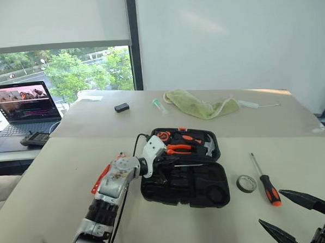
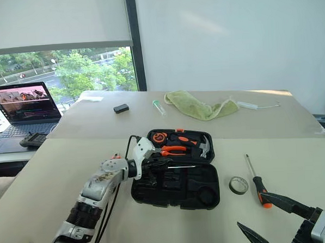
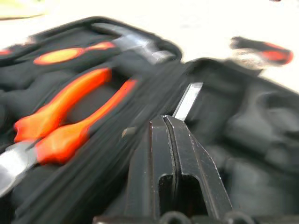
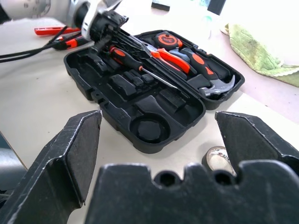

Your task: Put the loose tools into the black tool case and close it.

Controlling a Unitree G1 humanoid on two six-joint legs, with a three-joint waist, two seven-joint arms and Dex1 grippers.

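Packing step in hand: the black tool case (image 1: pixel 187 177) lies open near the tabletop's middle, and my left gripper (image 2: pixel 166 162), fingers closed, sits over its near half, where one long-shaft screwdriver (image 4: pixel 140 65) lies slanted across the recesses at my fingertips (held or just released, I cannot tell). Still loose on the tabletop toward its right edge: the second screwdriver (image 1: pixel 265 180) and the tape roll (image 1: pixel 246 183), just right of the case. My right gripper (image 1: pixel 290 215) hangs wide open near the right front corner; next it should reach forward to them.
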